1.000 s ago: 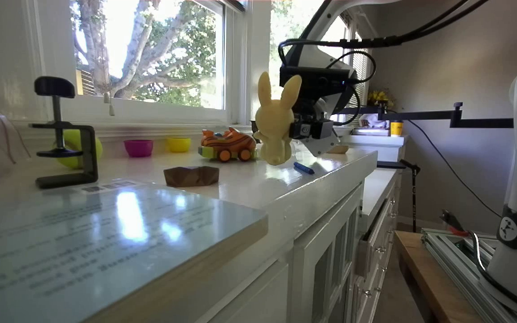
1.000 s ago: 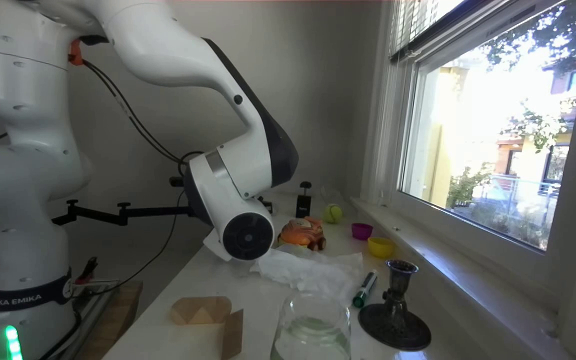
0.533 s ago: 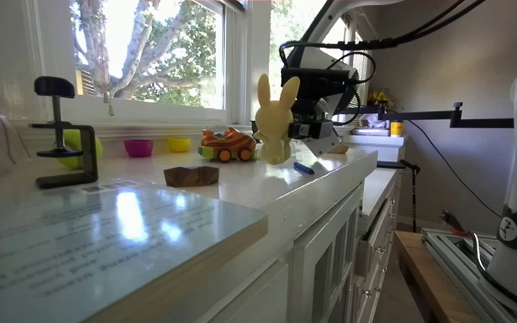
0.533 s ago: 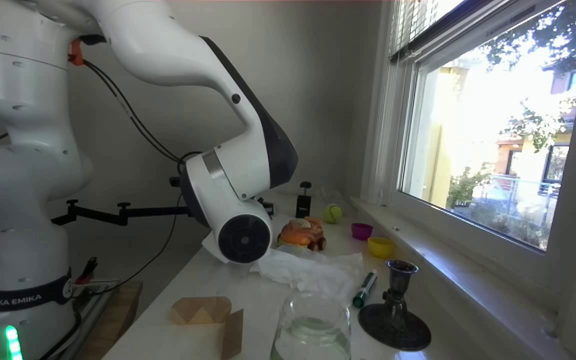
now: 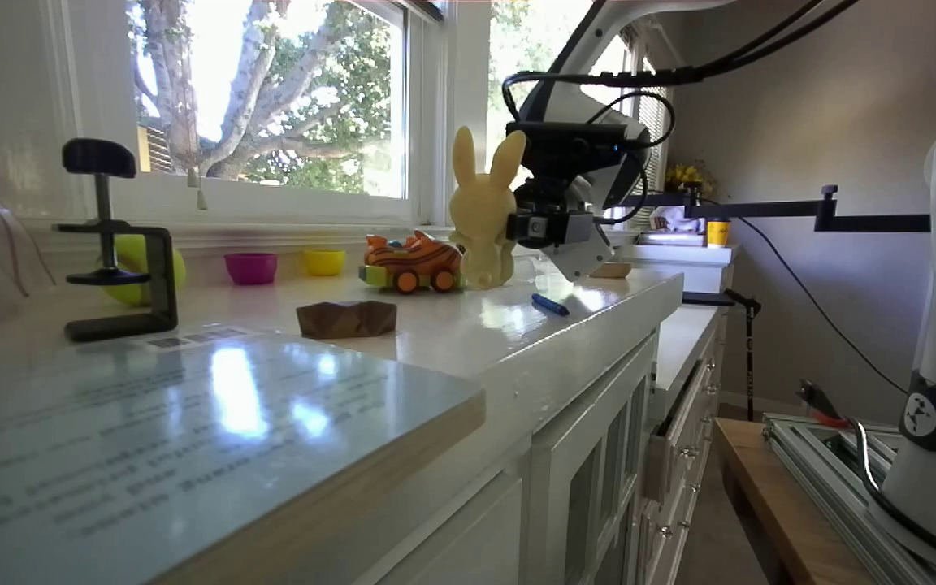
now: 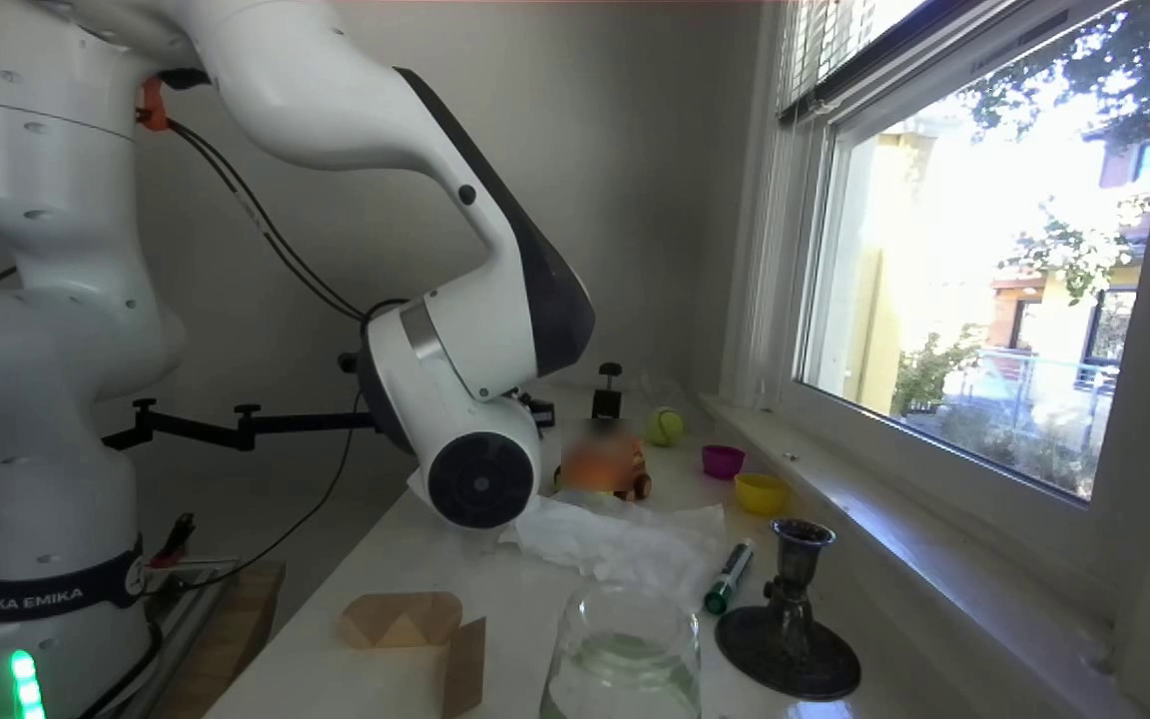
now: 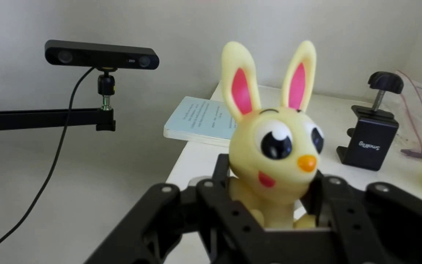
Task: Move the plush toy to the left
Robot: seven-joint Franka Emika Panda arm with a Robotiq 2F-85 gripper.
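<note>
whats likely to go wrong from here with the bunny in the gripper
The bunny might slip from the gripper: its surface looks smooth. It could clip the orange toy car, which appears right beside it in an exterior view, though depth is hard to judge. If dropped, it might tumble off the counter, which shows no raised lip along its front edge.

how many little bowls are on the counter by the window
2. A magenta bowl and a yellow bowl stand apart on the counter, magenta left of yellow in both exterior views. More could be hidden behind other things.
</note>
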